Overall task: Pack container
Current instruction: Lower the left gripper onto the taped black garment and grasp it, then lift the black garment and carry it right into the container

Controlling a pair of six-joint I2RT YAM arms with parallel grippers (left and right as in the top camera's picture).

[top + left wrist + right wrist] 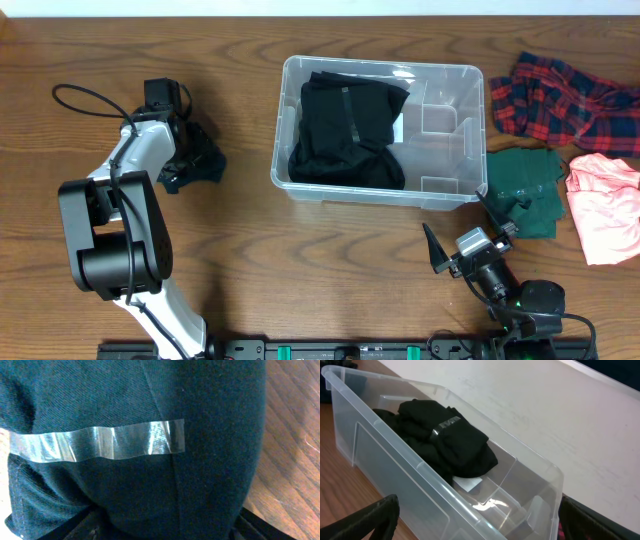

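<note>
The container (455,80) is a clear plastic bin at the table's middle. A folded black garment (345,130) fills its left half, and its right half is bare. In the right wrist view the container's near wall (395,465) crosses the frame, with the black garment (445,435) and a white label (467,483) inside. My right gripper (465,228) stands open just off the bin's front right corner, nothing between its fingers. At the far left my left gripper (195,165) is down on a dark garment (150,405) bound with clear tape (100,445). Its fingers straddle the cloth, open.
Right of the bin lie a red plaid cloth (560,100), a dark green cloth (525,185) and a pink cloth (605,205). The green cloth lies close to my right gripper. Bare wood shows in front of the bin.
</note>
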